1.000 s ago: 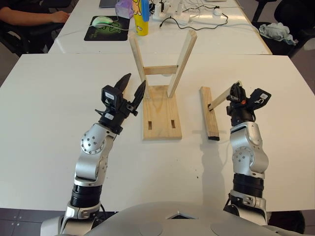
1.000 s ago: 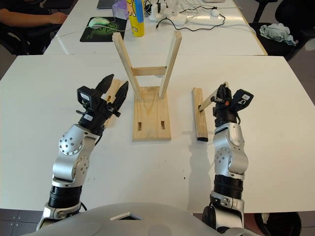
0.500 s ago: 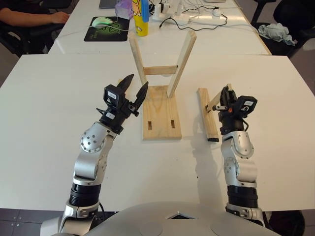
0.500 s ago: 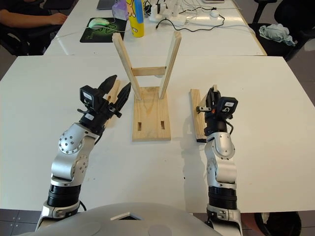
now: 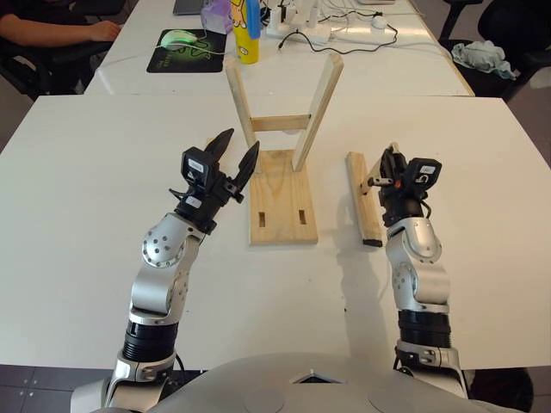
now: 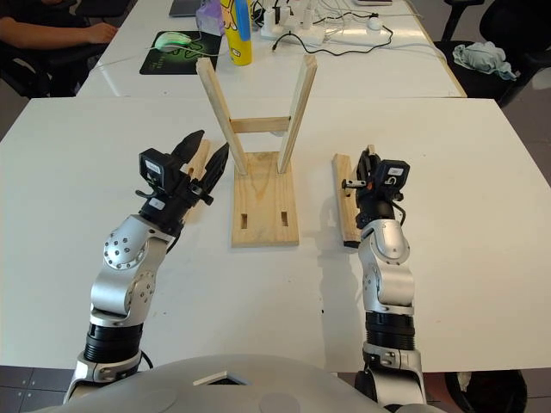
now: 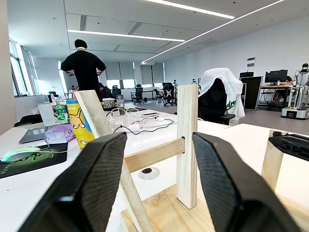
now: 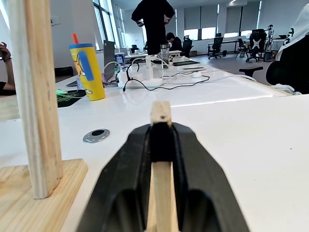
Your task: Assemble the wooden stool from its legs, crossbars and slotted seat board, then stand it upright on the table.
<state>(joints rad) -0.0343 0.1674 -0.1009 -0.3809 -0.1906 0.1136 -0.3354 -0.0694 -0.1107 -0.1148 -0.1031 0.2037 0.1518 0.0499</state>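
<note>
Pale wooden slotted seat board [image 5: 282,202]: lies flat on white table [image 5: 103,172], two slots twd its near end. At far end of seat board: two pale wooden upright legs [image 5: 317,112], splayed outward, joined by short horiz. rung [image 5: 280,122] approx. mid-height.

L gripper [image 5: 242,140]: hovers just left of seat board, raised off table, black fingers spread wide, nothing betw. them.

Just right of seat board and parallel to it: loose flat wooden leg [image 5: 364,206], lying on table.

R gripper [image 5: 387,163]: sits right of seat board, just past loose leg, black fingers clamped tight on thin wooden crossbar [image 8: 161,188], w/ bar end poking past fingertips. Can't tell whether crossbar joins loose leg.

Beyond seat board, on next table: yellow cup [image 5: 248,30].
</note>
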